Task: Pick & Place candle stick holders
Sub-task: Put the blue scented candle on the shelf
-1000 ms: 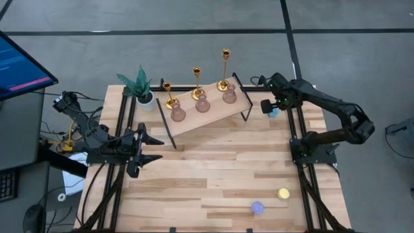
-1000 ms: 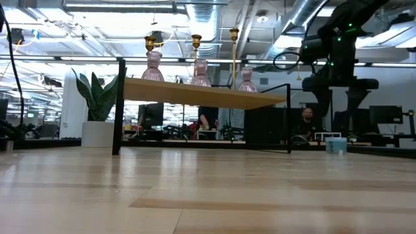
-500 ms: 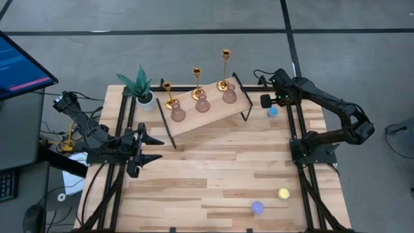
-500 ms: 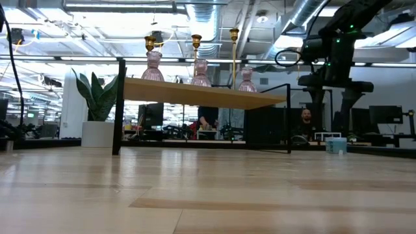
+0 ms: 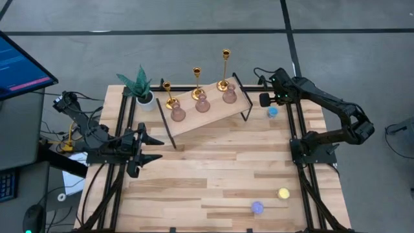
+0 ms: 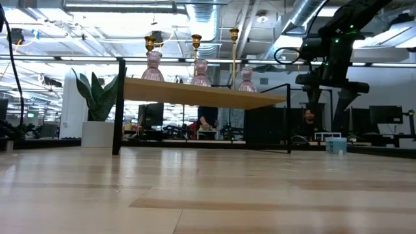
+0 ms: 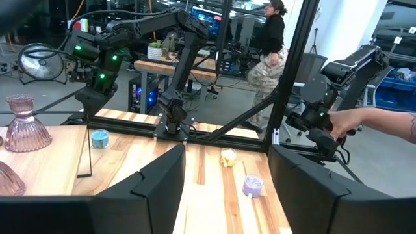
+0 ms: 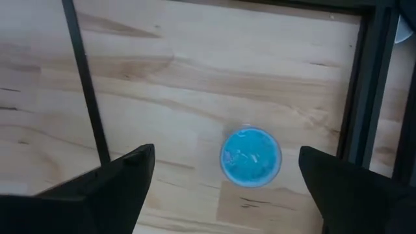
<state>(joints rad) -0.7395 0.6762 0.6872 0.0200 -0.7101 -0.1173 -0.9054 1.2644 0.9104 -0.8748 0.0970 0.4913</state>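
My right gripper (image 5: 264,100), jaws spread, hovers just right of the shelf (image 5: 213,110); nearest pink holder (image 5: 229,96) lies left; left gripper (image 5: 157,148) half-spread, farther.

- The bench (image 5: 213,168) is showing pale wooden planks, smooth with a soft sheen.
- The raised shelf (image 5: 213,113) is looking like light wood on thin black metal legs.
- The three gold candlesticks (image 5: 196,81) are gleaming like polished metal.
- The pink holders (image 5: 202,104) are appearing glassy and ribbed.
- The blue light (image 8: 251,156) is looking like glossy plastic.
- The arms (image 5: 330,107) are showing matt black.
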